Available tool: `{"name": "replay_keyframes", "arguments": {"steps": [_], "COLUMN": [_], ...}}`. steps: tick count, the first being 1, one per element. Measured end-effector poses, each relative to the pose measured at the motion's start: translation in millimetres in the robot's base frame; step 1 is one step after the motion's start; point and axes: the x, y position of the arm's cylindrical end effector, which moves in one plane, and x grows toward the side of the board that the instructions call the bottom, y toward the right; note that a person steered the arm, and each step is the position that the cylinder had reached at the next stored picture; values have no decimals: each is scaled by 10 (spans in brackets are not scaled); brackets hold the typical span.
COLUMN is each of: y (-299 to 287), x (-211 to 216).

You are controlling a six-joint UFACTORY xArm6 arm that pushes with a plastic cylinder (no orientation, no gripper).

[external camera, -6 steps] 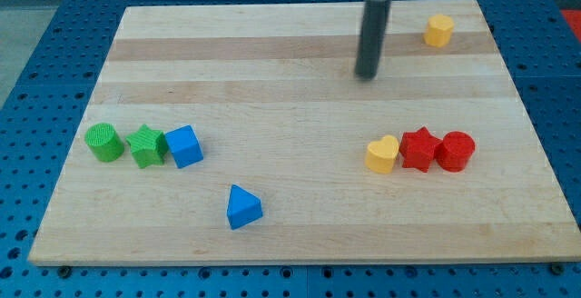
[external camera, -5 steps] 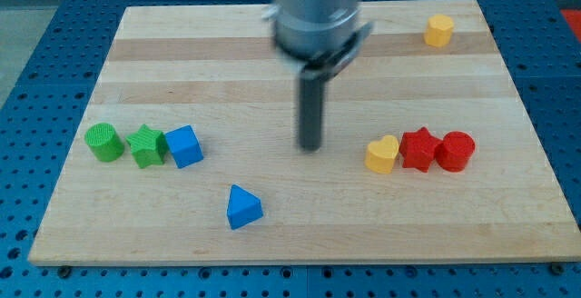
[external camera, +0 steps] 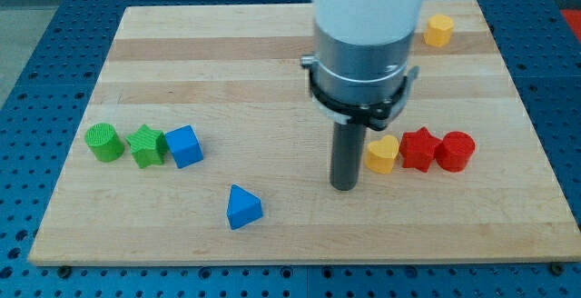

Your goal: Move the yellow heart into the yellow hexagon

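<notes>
My tip (external camera: 343, 187) rests on the board (external camera: 272, 62) just left of and a little below the yellow heart (external camera: 382, 153); it is a bare rod and holds nothing. The heart sits in the board's right half, touching the red star (external camera: 418, 148), with the red cylinder (external camera: 455, 150) beyond. The yellow hexagon (external camera: 439, 30) lies near the top right corner, bare board between it and the heart.

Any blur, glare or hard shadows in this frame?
Camera view: even, soft lighting, no glare on the wooden board; my tip and the yellow heart look sharp; the white arm body overhead is slightly soft and hides part of the board.
</notes>
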Motion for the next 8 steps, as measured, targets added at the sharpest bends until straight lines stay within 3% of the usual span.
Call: {"name": "replay_keyframes", "arguments": {"steps": [2,4,5,6,8], "y": [109,227,264,276,117], "x": [167,-174,-903,-1358,-1132]}}
